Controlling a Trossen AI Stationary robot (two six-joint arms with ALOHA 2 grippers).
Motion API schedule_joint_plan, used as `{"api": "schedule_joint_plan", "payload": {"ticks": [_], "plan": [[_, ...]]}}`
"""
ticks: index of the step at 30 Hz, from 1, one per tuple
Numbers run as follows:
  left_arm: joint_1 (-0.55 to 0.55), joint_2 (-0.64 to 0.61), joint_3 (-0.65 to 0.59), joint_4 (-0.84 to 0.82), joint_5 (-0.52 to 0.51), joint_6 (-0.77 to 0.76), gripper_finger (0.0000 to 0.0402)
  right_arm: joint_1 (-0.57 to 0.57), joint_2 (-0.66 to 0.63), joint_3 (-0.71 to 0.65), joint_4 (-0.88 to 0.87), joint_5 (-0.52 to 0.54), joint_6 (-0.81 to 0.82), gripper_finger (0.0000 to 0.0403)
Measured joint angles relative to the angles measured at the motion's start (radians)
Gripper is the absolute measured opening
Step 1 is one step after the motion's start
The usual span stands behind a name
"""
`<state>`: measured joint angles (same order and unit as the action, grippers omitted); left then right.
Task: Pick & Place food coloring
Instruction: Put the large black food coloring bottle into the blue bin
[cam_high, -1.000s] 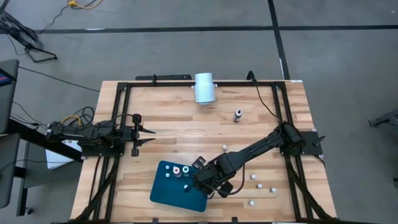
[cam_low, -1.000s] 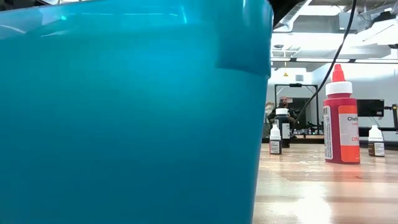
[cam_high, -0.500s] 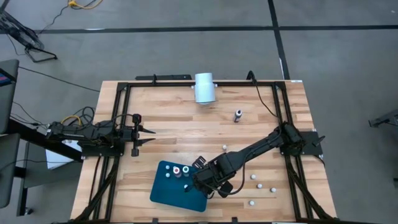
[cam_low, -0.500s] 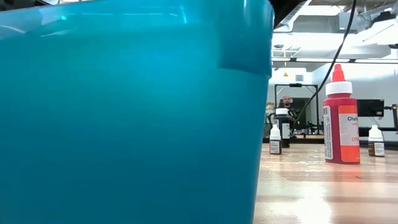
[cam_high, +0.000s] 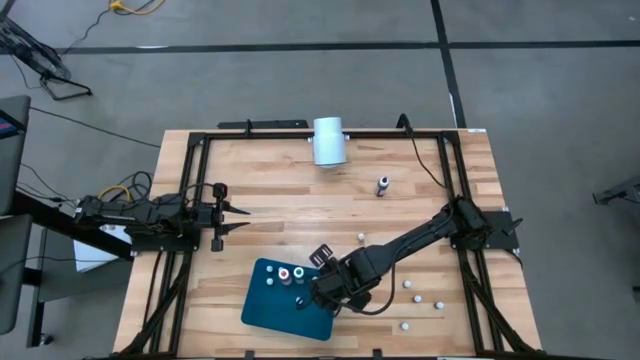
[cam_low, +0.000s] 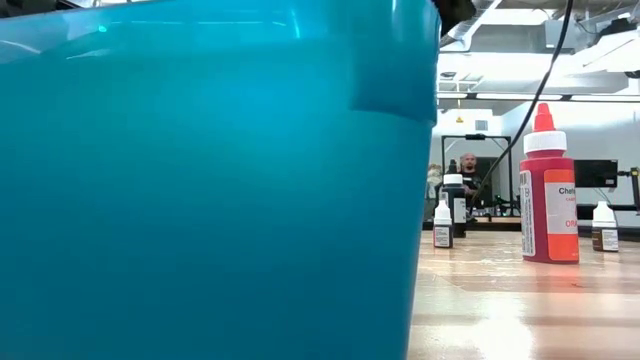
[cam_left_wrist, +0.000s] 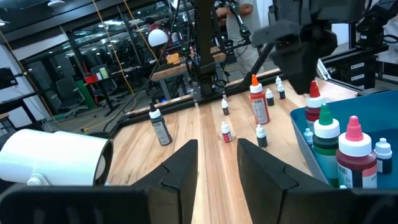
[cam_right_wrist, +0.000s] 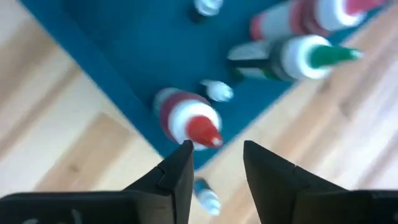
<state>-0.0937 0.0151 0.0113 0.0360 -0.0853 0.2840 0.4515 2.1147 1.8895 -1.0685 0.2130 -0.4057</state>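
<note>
right gripper above the teal tray, fingers apart and empty

at the table's left edge the left gripper (cam_high: 235, 218) is seen resting over bare wood, its fingers (cam_left_wrist: 183, 163) parted with nothing between them. ahead of it, in the left wrist view, a large white cylinder (cam_left_wrist: 53, 157) is shown lying on its side, and a dark bottle with a white cap (cam_left_wrist: 160, 126) is standing beyond it.

near the front middle of the light wooden slatted table (cam_high: 290, 195), a flat dark teal rectangular tray (cam_high: 268, 305) is laid. several food coloring bottles are stood on it: a red-tipped one (cam_high: 283, 273), a green-tipped one (cam_high: 298, 272) just beside it, and a tiny white-capped one (cam_high: 268, 281).

the right gripper (cam_right_wrist: 216, 163) is held above the tray's right edge, its two dark fingers spread and gripping nothing; a red-tipped bottle with a white collar (cam_right_wrist: 189, 121) is seen just beyond them.

further right, tiny white-capped bottles (cam_high: 418, 297) are scattered on the wood, well apart from the tray. a taller red squeeze bottle (cam_low: 547, 190) is seen in the low view.
</note>
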Motion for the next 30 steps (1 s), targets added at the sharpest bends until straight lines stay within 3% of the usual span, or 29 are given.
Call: {"api": "schedule_joint_plan", "payload": {"ticks": [5,11,16,22,30], "plan": [[0.000,0.000,0.000,0.000,0.000,0.000,0.0105,-0.001,-0.004,0.060,-0.065,-0.007,0.062,0.0149],[0.000,0.000,0.000,0.000,0.000,0.000,0.0105,-0.022,-0.008,0.108,-0.271,-0.013,0.194,0.0178],[0.000,0.000,0.000,0.000,0.000,0.000,0.0105,-0.083,-0.051,0.081,-0.444,0.055,0.289,0.0204],[0.000,0.000,0.000,0.000,0.000,0.000,0.0105,-0.180,-0.173,-0.058,-0.467,0.157,0.312,0.0223],[0.000,0.000,0.000,0.000,0.000,0.000,0.0105,-0.323,-0.410,-0.404,-0.264,0.163,0.294,0.0228]]}}
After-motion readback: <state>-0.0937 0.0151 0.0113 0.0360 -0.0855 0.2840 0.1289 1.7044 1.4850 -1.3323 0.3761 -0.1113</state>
